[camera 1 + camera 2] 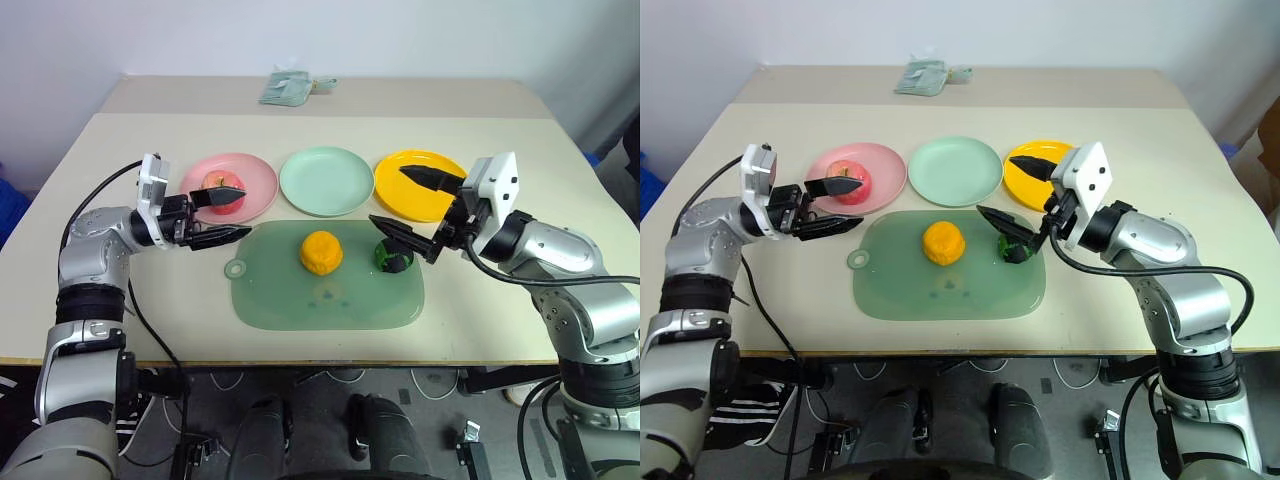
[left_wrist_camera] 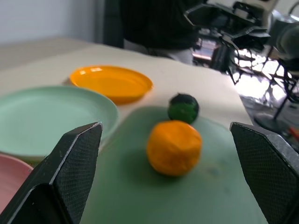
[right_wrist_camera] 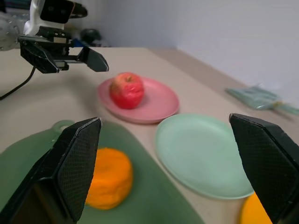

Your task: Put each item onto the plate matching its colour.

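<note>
Mat point(image 1: 330, 290): nearest the camera; a flat, translucent green rounded rectangle with a small tab hole at its left corner, laid on the pale matte surface point(image 1: 120, 300). Two task items are carried on it.
Left hand point(image 1: 222, 215): held level beside the pink plate, fingers spread apart and nothing gripped; black, textured, pointed fingers.
Pink plate point(image 1: 255, 180): round, shallow, smooth plastic, leftmost of the row behind the mat.
Apple point(image 1: 222, 190): pink-red, glossy, seated on the pink plate; this pairing is judged done.
Orange fruit point(image 1: 321, 252): lumpy, round, orange-yellow, matte; placed at the middle of the mat, not yet on its plate.
Green plate point(image 1: 326, 180): mint, round, shallow, bare; middle of the row.
Green ball point(image 1: 393, 256): dark green-black, small, bumpy; on the right part of the mat, just beside the lower finger of the right hand.
Right hand point(image 1: 415, 208): fingers wide apart, nothing held; poised above the ball and in front of the yellow plate.
Yellow plate point(image 1: 405, 185): orange-yellow, glossy, rightmost of the row, bare.
Step in hand: judged to be the reach for the orange fruit.
Next move: the right hand would need to be lowered around the orange fruit, closed gently on its round sides, then carried to its plate.
</note>
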Controlling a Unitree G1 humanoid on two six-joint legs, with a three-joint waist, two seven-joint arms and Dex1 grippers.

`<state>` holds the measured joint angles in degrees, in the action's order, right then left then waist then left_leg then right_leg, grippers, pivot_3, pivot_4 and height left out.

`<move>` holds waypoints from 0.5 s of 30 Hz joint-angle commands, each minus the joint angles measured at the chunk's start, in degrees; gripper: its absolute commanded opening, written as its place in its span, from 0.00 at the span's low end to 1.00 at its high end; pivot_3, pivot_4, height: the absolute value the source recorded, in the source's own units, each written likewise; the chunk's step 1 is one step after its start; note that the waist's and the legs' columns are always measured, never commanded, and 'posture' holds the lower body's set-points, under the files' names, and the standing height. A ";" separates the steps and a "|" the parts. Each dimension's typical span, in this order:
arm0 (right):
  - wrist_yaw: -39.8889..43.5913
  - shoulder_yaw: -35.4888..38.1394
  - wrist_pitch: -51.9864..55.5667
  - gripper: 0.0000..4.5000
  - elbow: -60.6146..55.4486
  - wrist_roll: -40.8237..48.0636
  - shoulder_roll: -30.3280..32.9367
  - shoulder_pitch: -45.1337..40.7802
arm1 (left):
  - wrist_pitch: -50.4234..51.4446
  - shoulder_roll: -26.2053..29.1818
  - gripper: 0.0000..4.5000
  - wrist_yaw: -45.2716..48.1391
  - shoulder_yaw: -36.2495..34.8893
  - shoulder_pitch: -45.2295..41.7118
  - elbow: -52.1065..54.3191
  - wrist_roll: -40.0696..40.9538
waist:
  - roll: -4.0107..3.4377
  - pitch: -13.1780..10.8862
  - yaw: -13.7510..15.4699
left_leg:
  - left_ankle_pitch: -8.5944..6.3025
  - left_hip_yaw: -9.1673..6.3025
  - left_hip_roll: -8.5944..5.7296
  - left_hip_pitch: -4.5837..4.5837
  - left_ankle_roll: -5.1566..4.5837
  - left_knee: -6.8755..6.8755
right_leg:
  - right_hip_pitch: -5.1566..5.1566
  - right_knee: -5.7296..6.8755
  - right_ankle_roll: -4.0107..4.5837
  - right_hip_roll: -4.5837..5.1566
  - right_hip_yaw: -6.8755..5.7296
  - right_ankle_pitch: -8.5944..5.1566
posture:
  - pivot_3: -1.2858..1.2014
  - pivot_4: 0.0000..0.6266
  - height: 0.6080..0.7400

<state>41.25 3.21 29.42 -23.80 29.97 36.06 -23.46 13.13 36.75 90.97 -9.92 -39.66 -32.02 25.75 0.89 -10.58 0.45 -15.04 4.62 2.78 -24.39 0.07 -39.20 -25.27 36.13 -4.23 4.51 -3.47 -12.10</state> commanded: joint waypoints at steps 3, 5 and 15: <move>-4.55 -8.07 5.28 1.00 -3.18 -2.78 -3.75 -4.76 | -0.87 2.77 0.99 0.32 -1.03 2.22 3.75 1.09 | -0.01 0.00 -0.19 | 0.00 -0.01 0.02 0.00 0.00 0.00 | -0.03 0.01 0.01 0.00 0.00 0.00 | 0.52 0.24 1.00; -6.06 -12.15 6.78 1.00 -1.57 -5.66 -5.51 -6.79 | -1.26 3.17 0.99 0.12 -1.40 2.98 4.25 1.30 | -0.01 0.00 -0.22 | 0.00 -0.01 0.02 -0.01 0.00 0.00 | -0.04 0.02 0.05 -0.01 0.00 -0.02 | 0.52 0.24 1.00; -6.38 -20.06 17.40 1.00 6.43 -10.33 -9.93 -13.87 | -0.85 4.01 0.99 -2.13 -2.82 8.58 10.36 3.35 | -0.01 0.00 -0.10 | 0.00 0.02 0.01 -0.04 0.00 0.00 | -0.05 -0.01 0.12 0.04 0.00 -0.06 | 0.52 0.24 1.00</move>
<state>34.50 -16.77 45.74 -16.46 18.97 26.89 -35.72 12.24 39.77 89.32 -11.08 -31.01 -24.40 27.34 0.88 -10.58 0.35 -15.04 4.64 2.79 -24.42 0.08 -39.20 -25.33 36.13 -4.13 4.55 -3.47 -12.16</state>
